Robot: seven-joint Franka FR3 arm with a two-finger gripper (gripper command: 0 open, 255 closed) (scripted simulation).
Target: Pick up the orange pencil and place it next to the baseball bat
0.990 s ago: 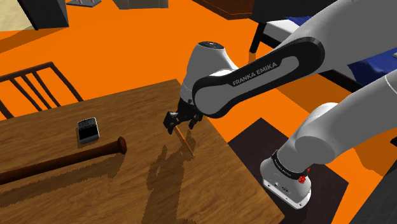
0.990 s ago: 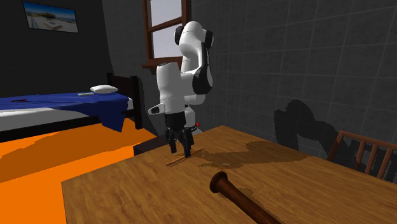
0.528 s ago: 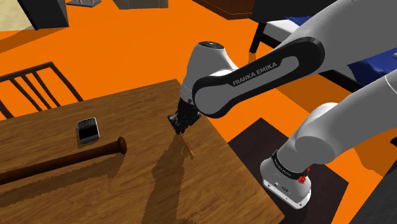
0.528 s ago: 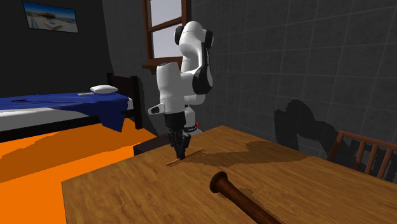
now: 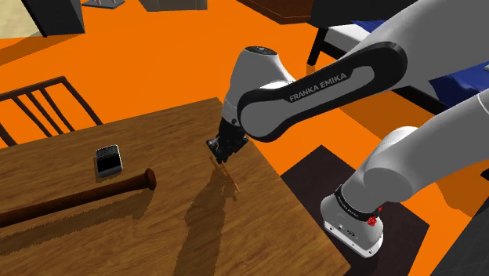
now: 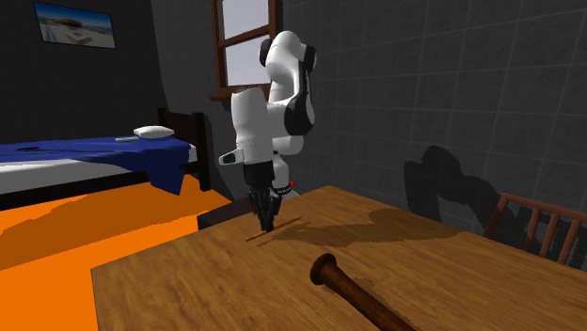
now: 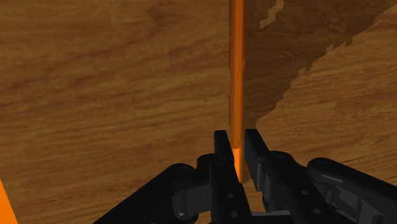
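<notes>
The black gripper (image 7: 236,137) is clamped tight on the orange pencil (image 7: 236,76). Its fingers pinch one end and the shaft runs straight out ahead. In the shoulder view, gripper and pencil are low over the wooden table (image 5: 157,235), near its right edge. The baseball bat (image 5: 78,200) lies well apart to the left, with a small dark device (image 5: 108,160) just beyond its near end.

Bare surface (image 5: 184,216) between baseball bat (image 5: 78,197) end and pincer (image 5: 221,156) clamped on orange pencil (image 5: 230,177): open lane | small dark box (image 5: 108,160) just beyond bat's end: obstacle | chair (image 5: 47,102) past bat, at surface edge | bat's near flank in shoulder view: bare wood.
</notes>
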